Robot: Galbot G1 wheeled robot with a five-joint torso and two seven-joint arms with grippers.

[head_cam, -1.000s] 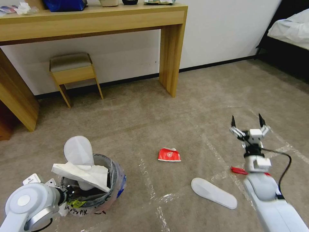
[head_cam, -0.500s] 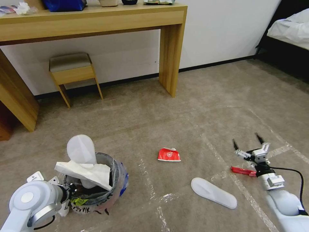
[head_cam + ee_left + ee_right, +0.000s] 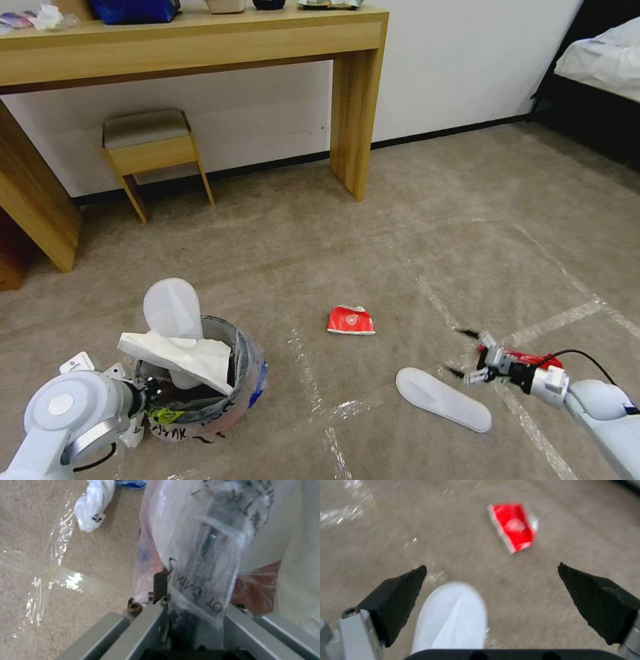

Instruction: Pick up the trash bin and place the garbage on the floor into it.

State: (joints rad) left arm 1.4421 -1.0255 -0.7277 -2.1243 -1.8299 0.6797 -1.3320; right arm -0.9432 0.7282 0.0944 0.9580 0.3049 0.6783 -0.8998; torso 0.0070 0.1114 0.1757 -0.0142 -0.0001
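The trash bin (image 3: 230, 387) sits low at the left, lined with a clear bag, with a white slipper sole (image 3: 173, 308) and white paper sticking out of it. My left gripper (image 3: 141, 395) is shut on its near rim; the left wrist view shows the bag-wrapped rim (image 3: 213, 555) clamped between the fingers (image 3: 160, 583). Garbage lies on the floor (image 3: 400, 253): a squashed red carton (image 3: 351, 321), a flat white slipper sole (image 3: 443, 399) and a red wrapper (image 3: 527, 357). My right gripper (image 3: 460, 352) hangs open just above the carpet beside the sole's right end. In the right wrist view the sole (image 3: 453, 620) lies between the spread fingers (image 3: 398, 597), with the carton (image 3: 515, 526) beyond.
A wooden desk (image 3: 200, 40) and a small stool (image 3: 150, 147) stand along the far wall. A bed (image 3: 600, 60) is at the far right. Whitish tape lines (image 3: 547, 320) cross the carpet. A twisted tail of the bag (image 3: 91, 507) hangs beside the bin.
My right arm has swung down from an upright pose to just above the floor, its open gripper now pointing at the slipper sole. The held bin has shifted slightly right.
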